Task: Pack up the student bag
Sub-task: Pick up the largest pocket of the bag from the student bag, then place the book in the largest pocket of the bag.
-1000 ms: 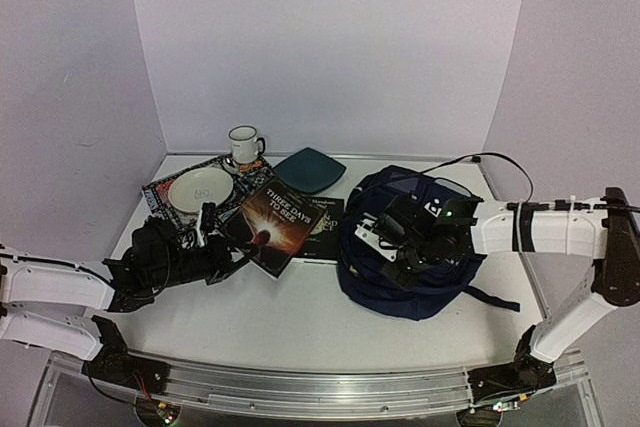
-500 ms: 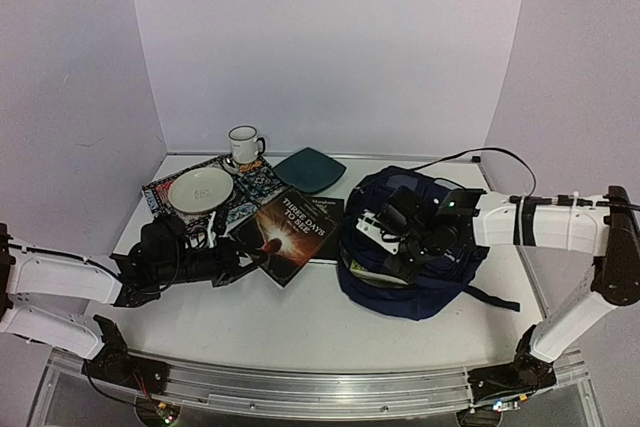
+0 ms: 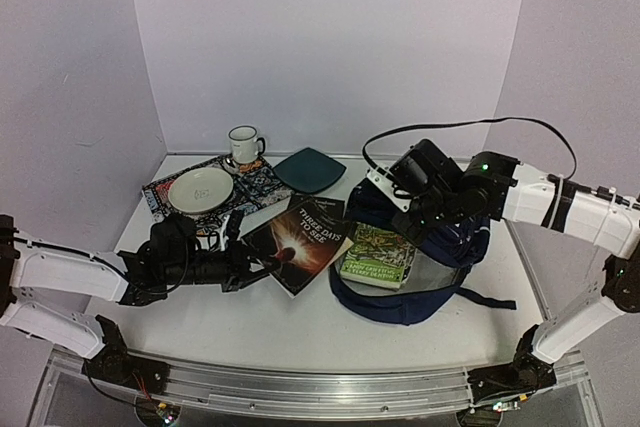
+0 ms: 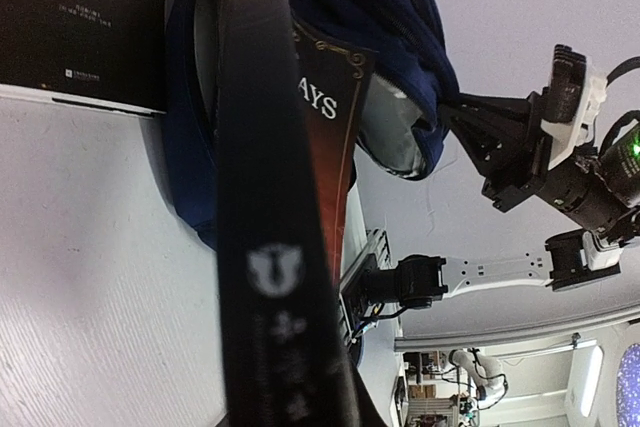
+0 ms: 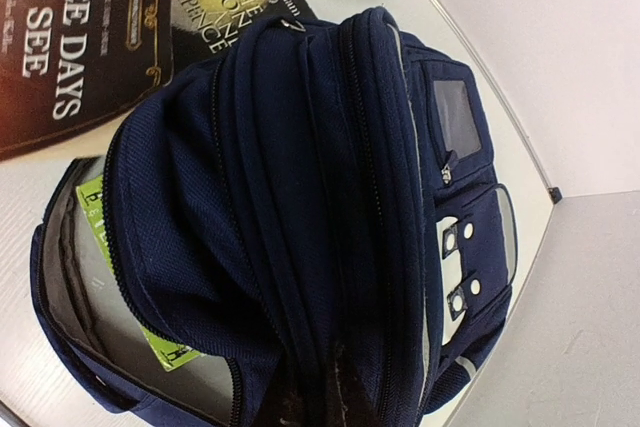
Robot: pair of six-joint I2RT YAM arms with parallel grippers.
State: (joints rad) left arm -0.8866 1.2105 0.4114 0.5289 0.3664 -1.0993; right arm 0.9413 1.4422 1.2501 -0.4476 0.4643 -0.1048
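Note:
The navy student bag point(image 3: 440, 247) lies at the right of the table with its main compartment open towards the left. A green book point(image 3: 378, 255) lies in the opening and also shows in the right wrist view point(image 5: 100, 217). My right gripper point(image 3: 418, 205) is shut on the bag's upper fabric point(image 5: 300, 197) and holds it up off the table. My left gripper point(image 3: 248, 260) is shut on the near-left corner of the book "Three Days to See" point(image 3: 302, 240). That book's far edge is next to the bag's opening. Its spine point(image 4: 270, 197) fills the left wrist view.
A second dark book point(image 5: 225, 7) lies flat behind the held one. A white mug point(image 3: 243, 145), a teal square plate point(image 3: 310, 169) and a cream plate point(image 3: 200, 190) on a patterned mat point(image 3: 160, 192) stand at the back left. A bag strap point(image 3: 490, 297) trails right.
My right gripper has risen and pulled the bag's top up and back, opening it and showing the green book. My left gripper has carried the held book to the right, towards the bag.

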